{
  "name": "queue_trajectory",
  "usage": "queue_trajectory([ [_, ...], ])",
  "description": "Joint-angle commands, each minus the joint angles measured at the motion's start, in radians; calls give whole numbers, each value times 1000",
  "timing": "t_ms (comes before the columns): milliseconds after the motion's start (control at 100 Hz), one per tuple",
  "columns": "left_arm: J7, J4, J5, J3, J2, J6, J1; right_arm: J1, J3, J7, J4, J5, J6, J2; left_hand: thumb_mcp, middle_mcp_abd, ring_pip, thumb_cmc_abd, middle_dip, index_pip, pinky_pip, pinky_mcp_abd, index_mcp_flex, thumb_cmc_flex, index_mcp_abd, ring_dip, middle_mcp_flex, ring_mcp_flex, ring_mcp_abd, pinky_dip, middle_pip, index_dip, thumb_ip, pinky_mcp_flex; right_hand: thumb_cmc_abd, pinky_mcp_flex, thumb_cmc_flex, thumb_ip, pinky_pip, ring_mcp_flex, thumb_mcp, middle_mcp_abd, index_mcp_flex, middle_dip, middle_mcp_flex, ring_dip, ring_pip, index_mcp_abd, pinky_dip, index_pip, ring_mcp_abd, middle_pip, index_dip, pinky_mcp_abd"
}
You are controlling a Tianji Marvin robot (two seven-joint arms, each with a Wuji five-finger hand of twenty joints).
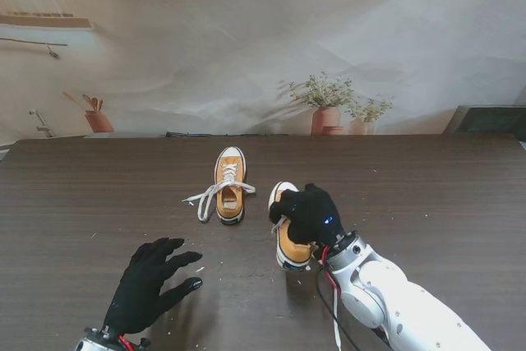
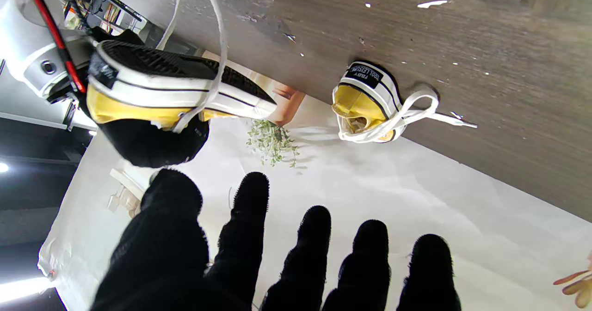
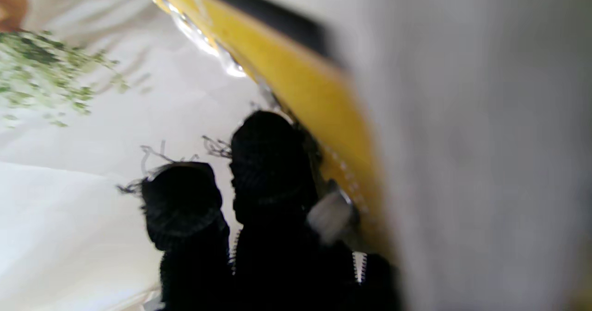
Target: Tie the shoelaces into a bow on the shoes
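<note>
- While my right hand (image 1: 308,214) is clamped over the top of the nearer yellow shoe (image 1: 289,251), the left-wrist view shows that shoe lifted clear of the desk (image 1: 427,195), its black sole (image 2: 185,66) turned toward the desk surface.
- From the stand's view this held shoe sits a little right of the desk's middle, toe toward the far edge, with my fingers wrapped round its opening.
- One white lace (image 2: 217,38) of the held shoe loops loose across the sole and side, and a strand hangs toward the near edge beside my right forearm.
- My right wrist view is blurred: two black fingertips (image 3: 270,163) press against yellow canvas, and little else can be made out.
- My left hand (image 1: 150,284) hovers by the near edge, left of centre, palm down, fingers spread apart and holding nothing.
- The second yellow shoe (image 1: 230,187) rests upright on the desk near its middle, toe toward the far edge, well apart from my left hand and just left of the held shoe.
- Its white laces (image 1: 207,197) are tied in a loose bow, trailing off its left side onto the wood.
</note>
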Motion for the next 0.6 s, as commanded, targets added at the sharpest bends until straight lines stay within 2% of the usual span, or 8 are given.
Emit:
queue_trajectory([
  [0, -18, -11, 0, -2, -2, -6, 6, -22, -17, 3, -52, -15, -21, -9, -21, 6, -1, 34, -8, -15, -1, 39, 17, 14, 30, 20, 9, 5, -1, 14, -2, -20, 7, -3, 64, 3, 67, 10, 23, 34, 83, 18, 61, 52, 87, -2, 5, 17, 5, 68, -15, 151, 45, 11],
  [220, -15, -13, -3, -6, -3, -15, 12, -92, -47, -25, -160, -51, -63, 1, -21, 9, -2, 34, -8, -18, -2, 40, 17, 13, 32, 19, 9, 2, 1, 14, -4, -19, 7, -4, 70, -1, 65, 9, 21, 33, 79, 15, 58, 53, 85, -5, 0, 16, 4, 64, -17, 147, 44, 5],
  [360, -5, -14, 1, -8, -4, -22, 15, -126, -58, -54, -197, -57, -80, 1, -21, 7, -2, 33, -8, -19, -2, 39, 18, 13, 33, 19, 9, 1, 0, 13, -5, -18, 7, -5, 75, -4, 66, 12, 19, 33, 74, 16, 57, 54, 83, -6, -4, 17, 3, 63, -15, 144, 43, 2],
  [460, 0, -12, 6, -7, -4, -25, 14, -110, -78, -77, -170, -57, -73, 0, -21, 8, -3, 33, -8, -19, -2, 40, 18, 12, 34, 18, 9, 0, 0, 13, -5, -18, 7, -5, 76, -5, 66, 12, 19, 33, 71, 15, 53, 53, 82, -8, -8, 16, 3, 59, -14, 140, 41, 2],
  [590, 5, -7, 8, -3, -4, -27, 9, -67, -101, -77, -78, -17, -48, -15, -21, 10, -3, 31, -8, -20, -3, 39, 19, 13, 34, 17, 9, -2, -3, 12, -5, -18, 8, -6, 82, -10, 66, 11, 14, 32, 66, 16, 49, 45, 79, -14, -23, 17, 2, 53, -11, 132, 34, -1],
])
